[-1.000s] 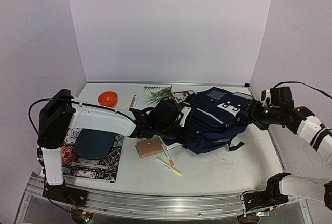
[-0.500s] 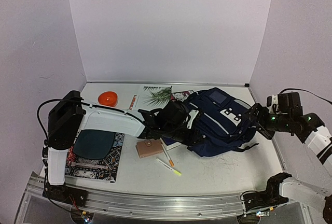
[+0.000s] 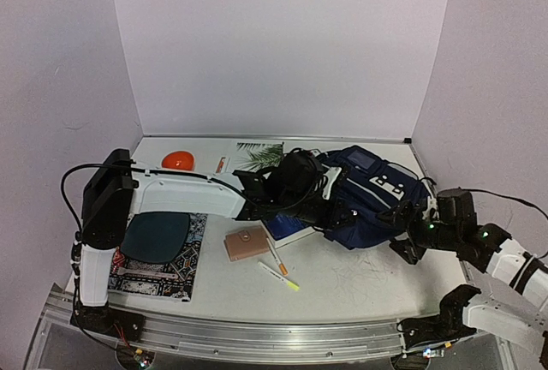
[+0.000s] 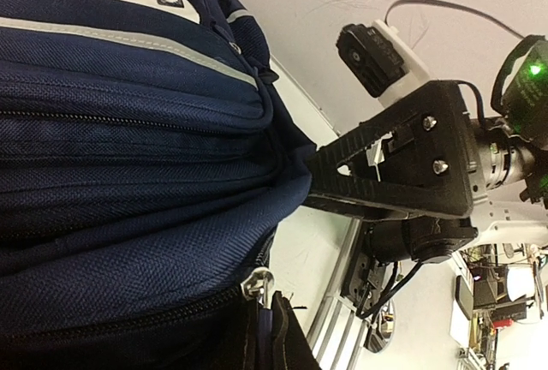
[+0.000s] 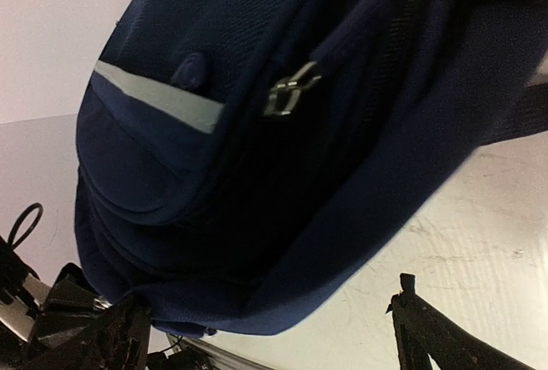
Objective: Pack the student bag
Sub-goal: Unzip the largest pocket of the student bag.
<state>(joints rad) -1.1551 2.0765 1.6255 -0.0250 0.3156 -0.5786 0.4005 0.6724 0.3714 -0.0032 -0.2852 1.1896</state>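
While the student bag point(image 3: 377, 194) sits right of centre on the worktop point(image 3: 360, 280), both arms work its near edge.

Left end effector point(image 4: 265, 336) is clamped shut. In the left wrist view the metal zip pull point(image 4: 257, 285) runs straight into its fingertips, so I read it as pinching the pull. Likely reason: hold the zipper so a compartment can be drawn open for packing.

Left arm stretches from the left edge of the overhead frame across to centre, with the wrist turned toward the bag's lower left corner.

Right end effector point(image 3: 399, 233) is spread wide with nothing in it. Its wrist view shows the two fingers at the bottom corners of the frame and bag fabric filling the space ahead.

Right arm is folded low at lower right, forearm pointing left at the bag's right end. One finger is touching or just beside the fabric; can't tell which. My guess: it's set to brace or grab the bag against the left arm's pull.

Brown wallet point(image 3: 247, 242), orange-tipped pen point(image 3: 276, 258) and yellow-tipped pen point(image 3: 280, 277) lie lower centre, apart from the bag, not yet packed.
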